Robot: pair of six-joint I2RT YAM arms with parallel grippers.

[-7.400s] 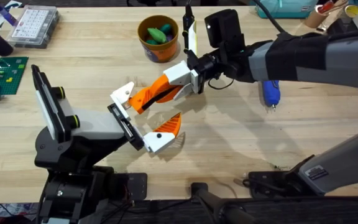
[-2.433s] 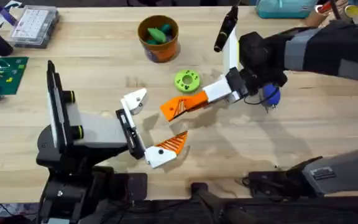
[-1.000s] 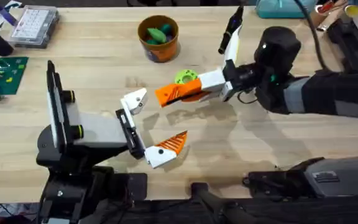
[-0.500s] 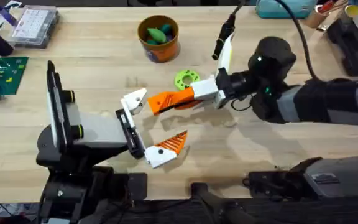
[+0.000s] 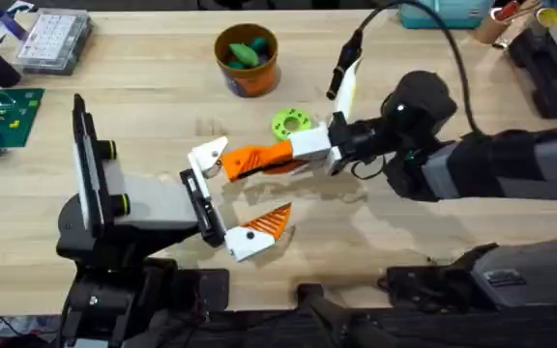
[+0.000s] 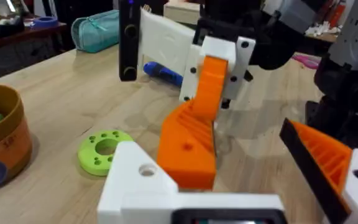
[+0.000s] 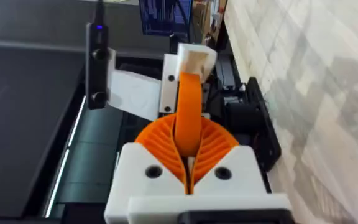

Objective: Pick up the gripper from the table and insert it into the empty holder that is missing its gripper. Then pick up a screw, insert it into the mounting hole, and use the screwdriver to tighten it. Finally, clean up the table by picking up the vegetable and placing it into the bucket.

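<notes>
While the right arm (image 5: 491, 169) reaches in from the right across the table (image 5: 143, 87), its right gripper (image 5: 259, 158) is clenched on the gripper (image 5: 232, 164), the small orange wedge, pinched between the two long orange fingers (image 7: 210, 146). Left arm (image 5: 124, 208) sits low at the left, its left gripper (image 5: 222, 198) spread wide: one side carries the holder (image 5: 207, 155), bare white with a pointed tip, the other a white mount with an orange finger (image 5: 264, 222).

The wedge is orange plastic, solid-sided in the left wrist view (image 6: 187, 146), broad end toward the holder. Long axis runs roughly level, left-right across the table, in line with the right gripper; its free end points left and sits just beside or touching the holder's tip, can't tell which.

Bucket (image 5: 247, 60) stands at the far side with darker toy pieces inside. A bright green ring with holes lies flat between bucket and right gripper. Screwdriver (image 6: 160, 71), blue handle, lies behind the right gripper.
</notes>
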